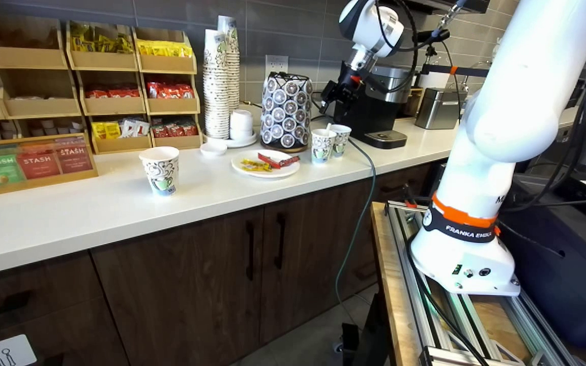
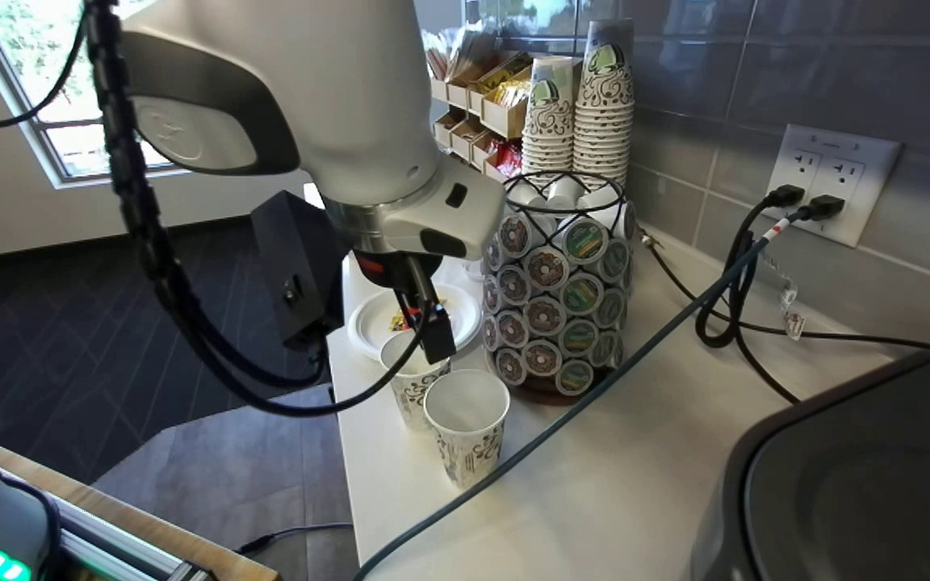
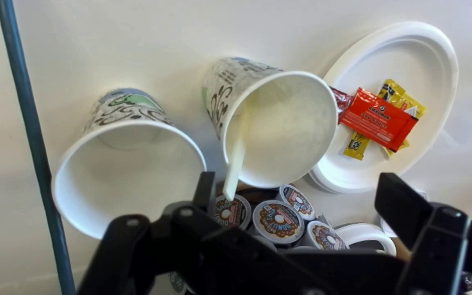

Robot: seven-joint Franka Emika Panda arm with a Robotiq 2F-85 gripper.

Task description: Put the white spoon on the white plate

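Leaning in cup (image 3: 295, 133), white spoon (image 3: 239, 152), below tool (image 3: 299, 194)

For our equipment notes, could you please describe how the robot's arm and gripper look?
The arm is mostly white and rounded, with an orange band above a black band lettered FRANKA EMIKA near its base. A ribbed black cable runs along it. The gripper is black, with two blocky fingers.

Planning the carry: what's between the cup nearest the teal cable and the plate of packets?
The paper cup holding the white spoon, as the wrist view shows.
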